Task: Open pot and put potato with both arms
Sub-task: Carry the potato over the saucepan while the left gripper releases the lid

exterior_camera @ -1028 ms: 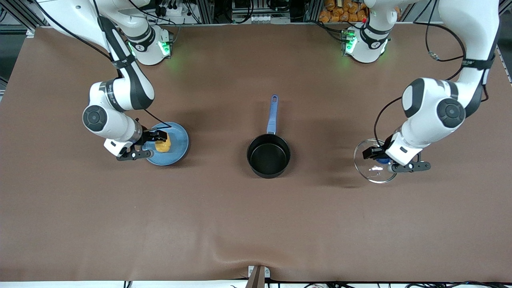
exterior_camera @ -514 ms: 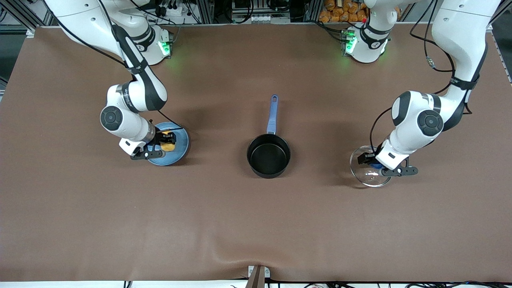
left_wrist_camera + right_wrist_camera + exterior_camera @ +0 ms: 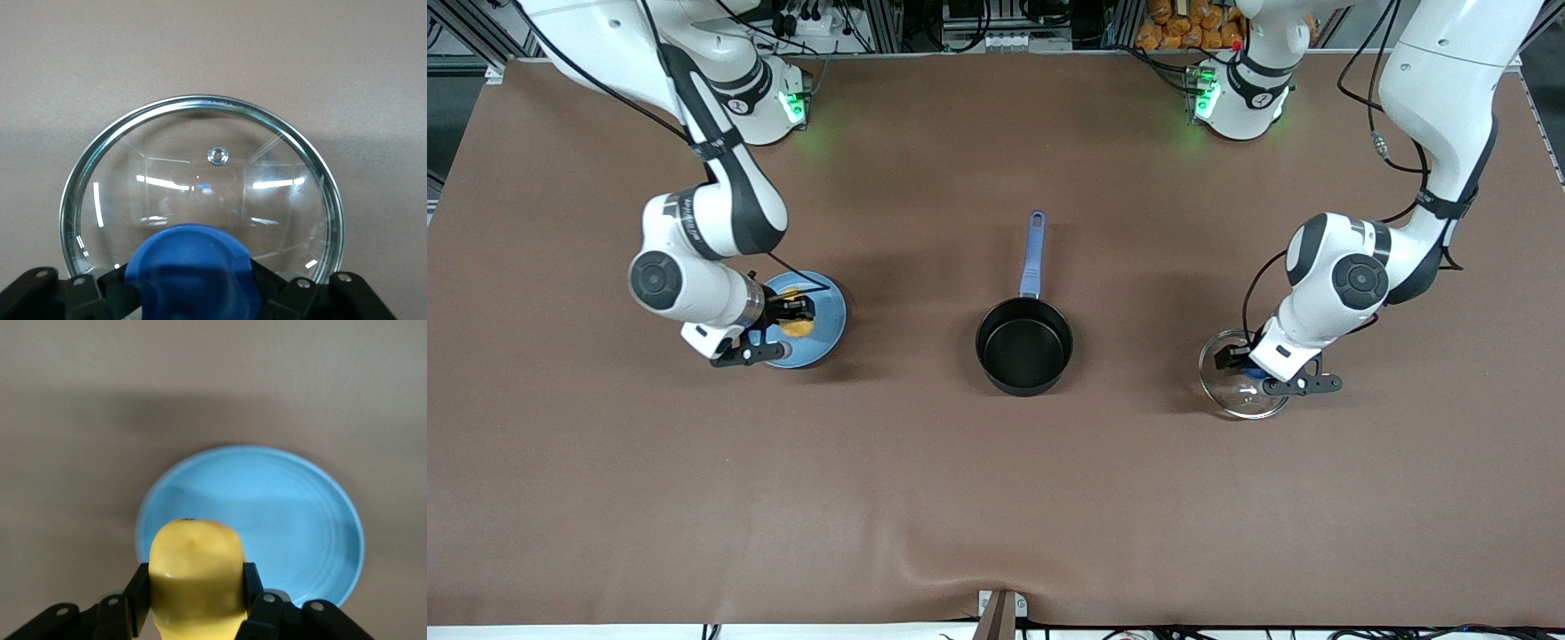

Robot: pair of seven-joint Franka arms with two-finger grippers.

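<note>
Right tool clamped on potato over blue plate; left tool gripping lid knob, well apart from open pot. No readable writing.

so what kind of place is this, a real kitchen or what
Most likely a robotics lab, not a kitchen: two white jointed robot arms are mounted on a bare brown-covered table, metal framing and loose cables run along its edge, and a small black saucepan is staged like a prop.
</note>
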